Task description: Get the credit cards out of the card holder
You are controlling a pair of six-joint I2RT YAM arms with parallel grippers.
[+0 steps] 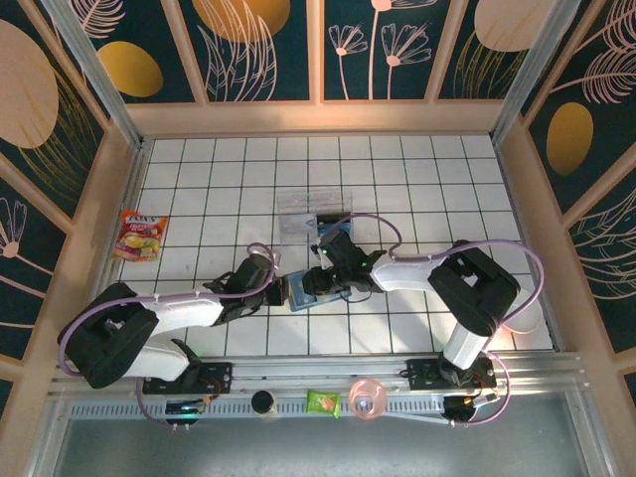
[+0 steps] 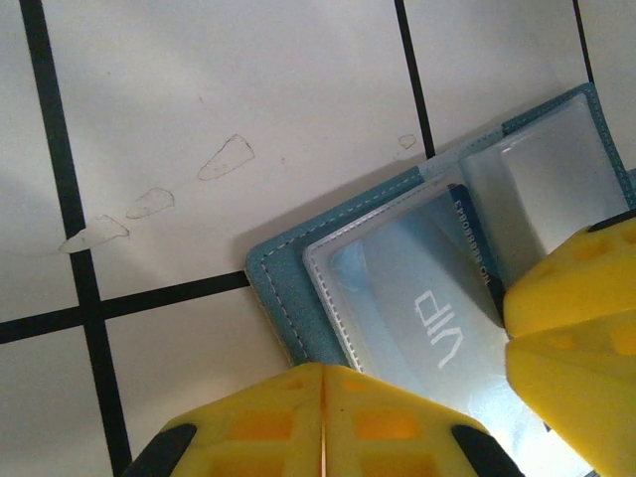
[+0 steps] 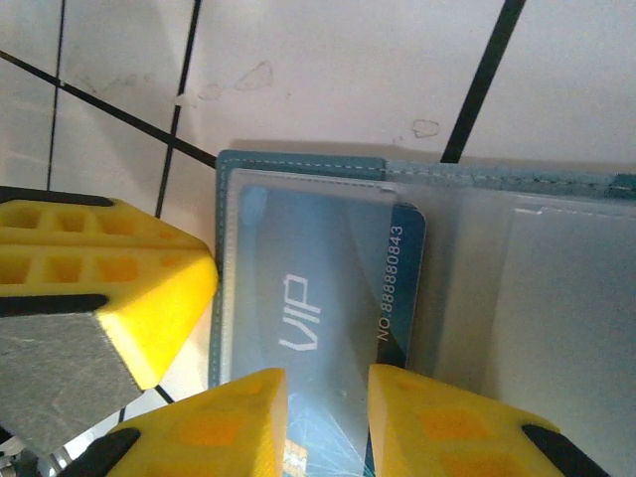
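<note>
A white, black-gridded counter (image 1: 417, 179) sits within teal, gold-flowered walls (image 1: 263, 50). The card holder (image 3: 298, 164) lies open (blue credit card (image 3: 397, 288) sleeved) — left pincer (image 2: 323, 417) closed, right pincer (image 3: 328, 390) narrowly parted.

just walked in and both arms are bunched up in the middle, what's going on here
Both arms are working on the open card holder, which lies flat on the tiled table. The left gripper is shut and sits at the holder's edge, apparently pinning it down. The right gripper has its jaws apart over the blue credit card, which is mostly tucked inside its clear sleeve. That card isn't out yet.
</note>
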